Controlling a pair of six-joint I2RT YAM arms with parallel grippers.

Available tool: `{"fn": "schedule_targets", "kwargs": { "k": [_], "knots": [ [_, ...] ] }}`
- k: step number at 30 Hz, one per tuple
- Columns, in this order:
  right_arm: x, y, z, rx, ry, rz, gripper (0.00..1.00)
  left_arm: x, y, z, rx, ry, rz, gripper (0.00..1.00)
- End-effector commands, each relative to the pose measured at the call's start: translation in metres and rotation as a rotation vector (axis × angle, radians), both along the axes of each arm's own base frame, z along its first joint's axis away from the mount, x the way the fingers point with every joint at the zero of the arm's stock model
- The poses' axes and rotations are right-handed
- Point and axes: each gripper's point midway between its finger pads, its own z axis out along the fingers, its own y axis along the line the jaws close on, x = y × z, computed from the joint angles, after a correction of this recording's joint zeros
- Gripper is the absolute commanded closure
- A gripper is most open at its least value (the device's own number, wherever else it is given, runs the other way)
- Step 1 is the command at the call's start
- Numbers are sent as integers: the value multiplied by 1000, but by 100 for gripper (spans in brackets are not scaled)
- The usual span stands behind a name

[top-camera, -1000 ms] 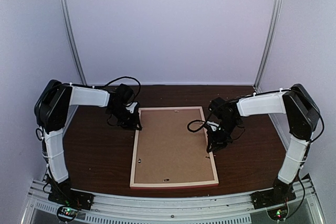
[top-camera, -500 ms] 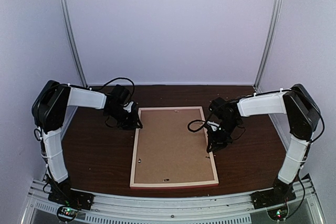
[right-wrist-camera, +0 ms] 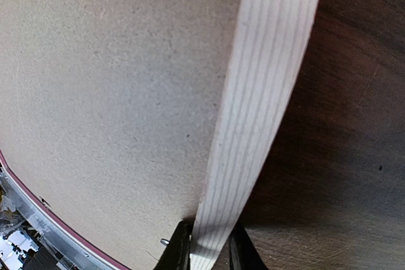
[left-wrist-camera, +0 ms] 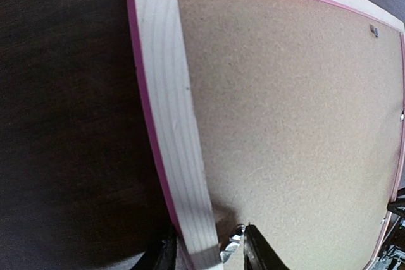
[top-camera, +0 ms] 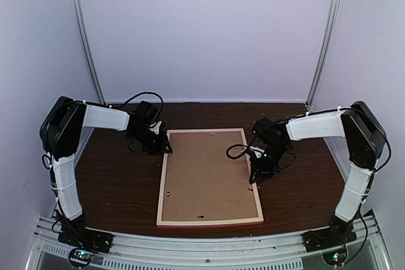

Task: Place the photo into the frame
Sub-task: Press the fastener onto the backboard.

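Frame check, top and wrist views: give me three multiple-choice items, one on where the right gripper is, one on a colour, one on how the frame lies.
1. Where is the right gripper?
A. on the frame's right rail
B. on its near rail
C. at its far left corner

2. What colour is the frame's outer edge?
A. blue
B. pink
C. green

3. How does the frame lie?
A. propped upright
B. flat, front up
C. flat, back up, with the backing board showing

Answers:
1 A: it straddles the right rail in both the top and right wrist views.
2 B: a pink line runs along the pale wood in the left wrist view.
3 C: only the brown board shows inside the rails.
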Motion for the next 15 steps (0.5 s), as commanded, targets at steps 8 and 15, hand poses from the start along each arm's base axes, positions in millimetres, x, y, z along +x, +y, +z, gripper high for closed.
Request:
{"fn": "schedule_targets", "kwargs": {
  "k": [8, 15],
  "knots": [
    [19, -7, -42, -71, -70, 42, 92, -31, 18, -33, 126, 81, -69, 58],
    [17, -7, -45, -70, -63, 39, 92, -35, 28, -31, 239, 55, -110, 59]
  ]
}}
